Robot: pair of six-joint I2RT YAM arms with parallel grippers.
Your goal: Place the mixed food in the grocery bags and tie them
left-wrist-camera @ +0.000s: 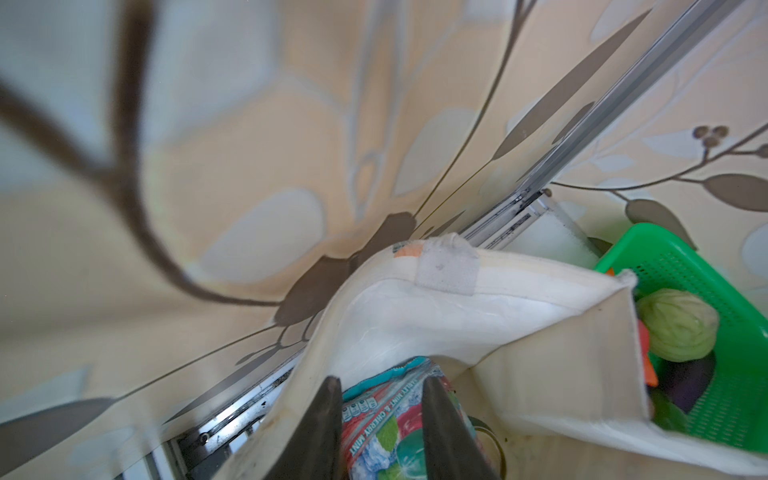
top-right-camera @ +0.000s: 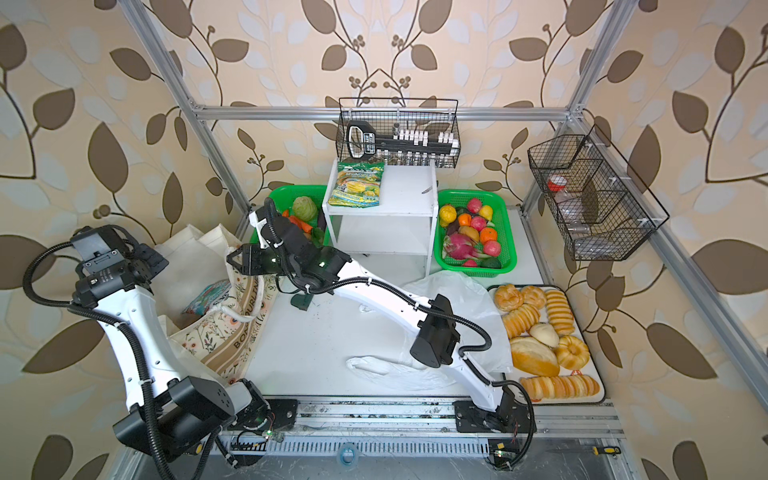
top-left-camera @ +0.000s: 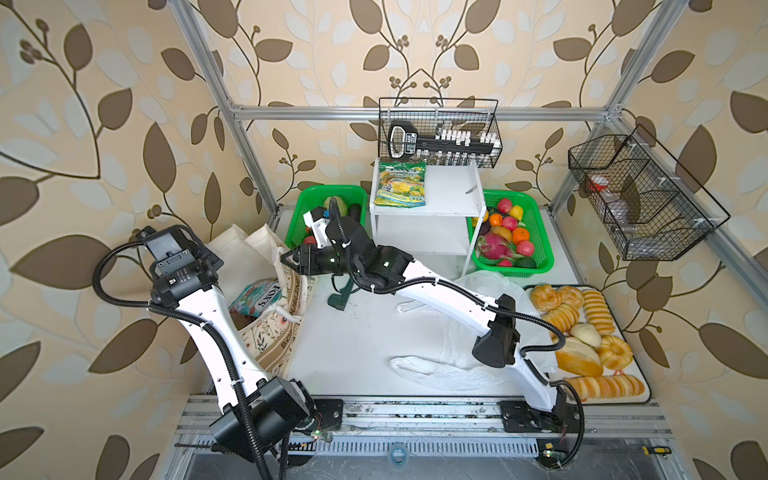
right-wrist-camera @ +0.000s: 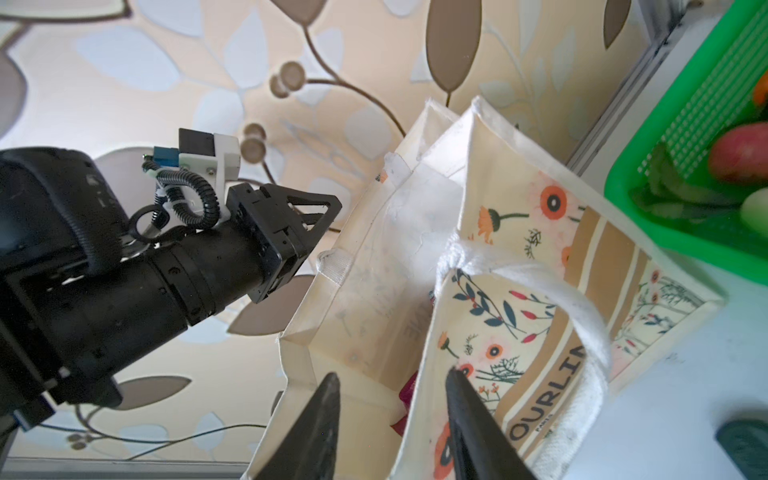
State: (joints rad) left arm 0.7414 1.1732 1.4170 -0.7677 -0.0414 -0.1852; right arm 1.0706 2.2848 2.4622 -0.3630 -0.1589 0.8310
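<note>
Leafy wallpaper (top-left-camera: 104,124) backs canvas tote (top-left-camera: 270,345) holding FOX'S packet (top-left-camera: 254,297).

Beige wallpaper (top-left-camera: 104,166) with brown leaves covers the walls on three sides, behind a silver metal frame (top-left-camera: 332,111). A white table (top-left-camera: 353,340) sits inside; a small white shelf unit (top-left-camera: 451,187) stands at its back edge, and two black wire baskets (top-left-camera: 492,145) hang from the frame's rails.
</note>
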